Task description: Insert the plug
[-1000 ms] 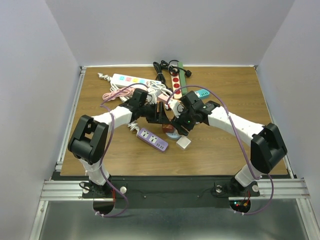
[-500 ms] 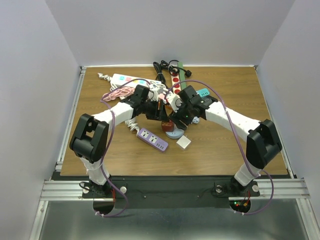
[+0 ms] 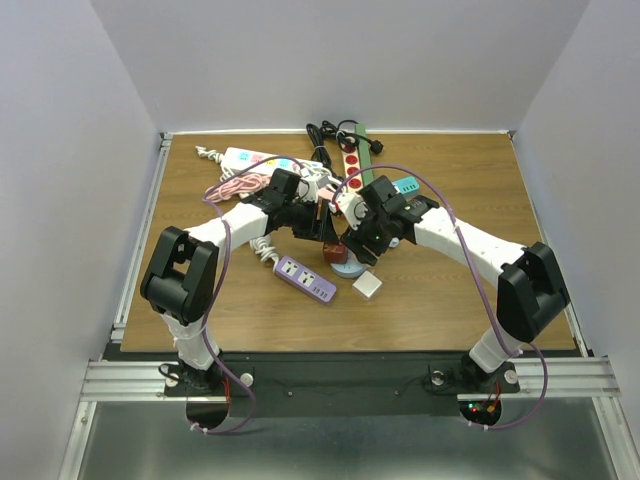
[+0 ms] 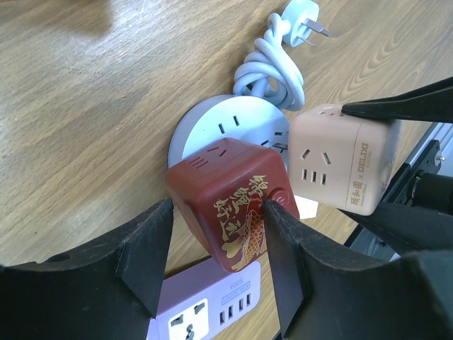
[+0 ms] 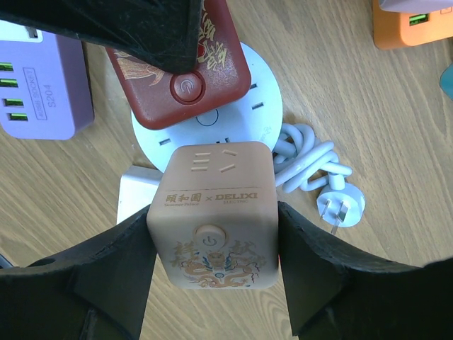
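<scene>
My left gripper is shut on a dark red cube socket with a gold fish print, held tilted over a round white socket hub. My right gripper is shut on a beige cube socket, right beside the red cube and above the same hub. The hub's white cord lies coiled, and its three-pin plug lies loose on the table. In the top view both grippers meet over the hub.
A purple power strip lies left of the hub. A small white square adapter lies in front of it. An orange strip shows at the edge. Several more strips and cables are piled at the back.
My right arm has barely moved, keeping the beige cube close beside the red cube over the hub. The left arm has shifted only slightly.
</scene>
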Motion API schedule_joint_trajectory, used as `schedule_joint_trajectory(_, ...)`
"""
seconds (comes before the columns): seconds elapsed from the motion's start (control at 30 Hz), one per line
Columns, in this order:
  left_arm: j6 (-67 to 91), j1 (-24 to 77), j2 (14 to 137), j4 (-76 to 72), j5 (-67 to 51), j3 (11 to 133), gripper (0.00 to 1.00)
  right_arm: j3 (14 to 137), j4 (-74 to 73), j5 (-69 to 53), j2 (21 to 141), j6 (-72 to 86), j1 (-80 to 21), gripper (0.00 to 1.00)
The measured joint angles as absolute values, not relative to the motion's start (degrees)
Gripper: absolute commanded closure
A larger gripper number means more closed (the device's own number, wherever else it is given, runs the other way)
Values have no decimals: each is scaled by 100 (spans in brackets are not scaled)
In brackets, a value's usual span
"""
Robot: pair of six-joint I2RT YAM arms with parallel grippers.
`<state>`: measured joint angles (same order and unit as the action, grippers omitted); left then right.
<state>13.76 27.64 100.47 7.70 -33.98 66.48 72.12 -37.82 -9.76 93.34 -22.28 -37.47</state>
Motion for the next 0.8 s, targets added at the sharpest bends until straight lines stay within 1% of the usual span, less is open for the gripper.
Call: schedule_joint_trajectory(0.8,1245,2853,10044,875,-3452,6678,38,7113,-3747,-1229,9336,-2228,-3747,100)
